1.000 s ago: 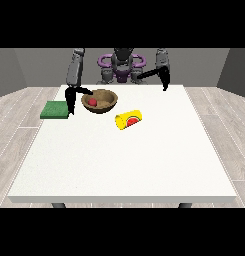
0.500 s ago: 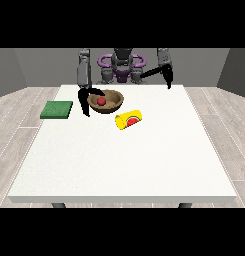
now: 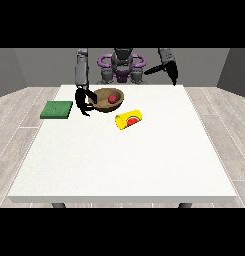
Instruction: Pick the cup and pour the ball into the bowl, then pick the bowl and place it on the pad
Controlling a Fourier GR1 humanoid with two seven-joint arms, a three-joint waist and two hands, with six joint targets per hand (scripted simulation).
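The brown bowl (image 3: 105,103) stands on the white table (image 3: 124,160) at the back, with the red ball (image 3: 112,99) inside it. The hand at the view's left (image 3: 84,102) is at the bowl's left rim, its fingers curled round the rim's edge. Just right of the bowl and in front of it, the yellow cup (image 3: 130,119) lies on its side. The green pad (image 3: 57,109) lies flat to the left of that hand. The hand at the view's right (image 3: 173,75) hangs raised above the table's back right edge, holding nothing, fingers pointing down.
The robot's torso (image 3: 122,67) stands behind the table's far edge. The pad lies close to the table's left edge. The table's white surface stretches wide towards the camera in front of the cup.
The hand at the view's left has moved right from beside the pad to the bowl's left rim and lowered onto it. The other hand has moved a little to the right.
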